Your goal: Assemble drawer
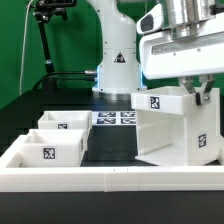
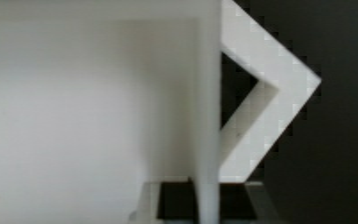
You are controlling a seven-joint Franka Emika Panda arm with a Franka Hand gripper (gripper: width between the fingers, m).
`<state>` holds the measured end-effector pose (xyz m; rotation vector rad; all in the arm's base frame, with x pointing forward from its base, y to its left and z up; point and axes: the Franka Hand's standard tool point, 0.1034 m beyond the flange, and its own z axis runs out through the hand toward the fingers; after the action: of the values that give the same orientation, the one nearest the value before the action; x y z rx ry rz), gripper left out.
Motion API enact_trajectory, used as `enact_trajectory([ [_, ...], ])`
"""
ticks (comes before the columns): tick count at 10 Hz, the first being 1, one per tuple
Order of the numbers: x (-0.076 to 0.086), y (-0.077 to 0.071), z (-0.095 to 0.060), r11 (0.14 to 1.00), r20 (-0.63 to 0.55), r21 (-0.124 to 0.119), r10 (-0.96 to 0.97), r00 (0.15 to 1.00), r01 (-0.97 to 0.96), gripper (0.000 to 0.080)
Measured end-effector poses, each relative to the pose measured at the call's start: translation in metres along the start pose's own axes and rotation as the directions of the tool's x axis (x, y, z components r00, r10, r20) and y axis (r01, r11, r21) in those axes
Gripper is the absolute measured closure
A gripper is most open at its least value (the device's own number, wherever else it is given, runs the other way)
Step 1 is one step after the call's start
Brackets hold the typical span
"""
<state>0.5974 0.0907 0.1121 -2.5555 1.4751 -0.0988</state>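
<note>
Your arm (image 1: 115, 50) rises behind the black table (image 1: 110, 150). The drawer's tall housing (image 1: 170, 130) stands upright on the exterior view's right, just behind the low white wall (image 1: 120, 180), with the gripper (image 1: 197, 88) down at its top edge. The fingers are pinching the housing, whose white panel (image 2: 87, 100) fills most of the wrist view. On the exterior view's left, the front box (image 1: 50, 148) and the rear box (image 1: 65, 121) sit open-topped, one close behind the other and well apart from the housing, while the marker board (image 1: 115, 118) lies flat further back between the boxes and the housing.
</note>
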Motion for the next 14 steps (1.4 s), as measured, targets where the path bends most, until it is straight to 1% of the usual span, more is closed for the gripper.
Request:
enact_trajectory([
  [1, 0.001, 0.002, 0.000, 0.992, 0.012, -0.017, 0.122, 0.992, -0.122, 0.0760],
  [2, -0.002, 0.006, 0.002, 0.955, 0.026, -0.048, 0.294, 0.956, -0.292, 0.0760],
  [3, -0.005, 0.010, 0.007, 0.899, 0.018, -0.079, 0.434, 0.901, -0.431, 0.0760],
  [4, -0.004, 0.011, 0.009, 0.881, 0.024, -0.089, 0.468, 0.883, -0.464, 0.0760],
  [6, -0.006, 0.010, 0.008, 0.840, 0.029, -0.086, 0.540, 0.841, -0.536, 0.0760],
  [9, -0.005, 0.009, 0.009, 0.849, 0.031, -0.084, 0.525, 0.850, -0.521, 0.0760],
  [11, 0.002, -0.007, 0.010, 0.853, 0.033, -0.062, 0.521, 0.853, -0.518, 0.0760],
  [13, 0.007, -0.016, 0.012, 0.851, 0.033, -0.051, 0.524, 0.851, -0.522, 0.0760],
  [14, 0.011, -0.022, 0.012, 0.850, 0.030, -0.039, 0.526, 0.850, -0.525, 0.0760],
])
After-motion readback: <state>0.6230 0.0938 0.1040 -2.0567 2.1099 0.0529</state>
